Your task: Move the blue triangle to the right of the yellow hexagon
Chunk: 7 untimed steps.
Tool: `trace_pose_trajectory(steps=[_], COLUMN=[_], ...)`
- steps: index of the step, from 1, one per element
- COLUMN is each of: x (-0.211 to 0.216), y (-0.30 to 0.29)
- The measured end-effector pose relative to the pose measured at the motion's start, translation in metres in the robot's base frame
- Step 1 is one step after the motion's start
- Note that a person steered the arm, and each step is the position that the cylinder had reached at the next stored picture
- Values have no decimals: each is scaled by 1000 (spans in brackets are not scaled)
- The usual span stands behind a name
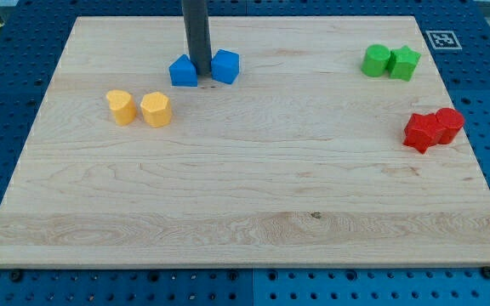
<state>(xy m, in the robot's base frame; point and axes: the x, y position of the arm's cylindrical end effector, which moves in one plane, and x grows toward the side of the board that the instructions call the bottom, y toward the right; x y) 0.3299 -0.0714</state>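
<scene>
Toward the view's top left, our tip (202, 71) rests between two blue blocks; we carry no pincer, only a rod.

Nearer us, the yellow hexagon (156, 110) stands just beside a second yellow block (121, 107). Beyond, the blue triangle (183, 71) sits at the tip's left, the blue cube (225, 65) at its right.
</scene>
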Motion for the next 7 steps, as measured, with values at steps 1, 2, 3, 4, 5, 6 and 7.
trace_pose_trajectory(steps=[1,2,3,4,5,6,7], x=[-7,-39,-46,-31,-10,6,-4], y=[-5,-33,-75,-91,-56,-29,-42])
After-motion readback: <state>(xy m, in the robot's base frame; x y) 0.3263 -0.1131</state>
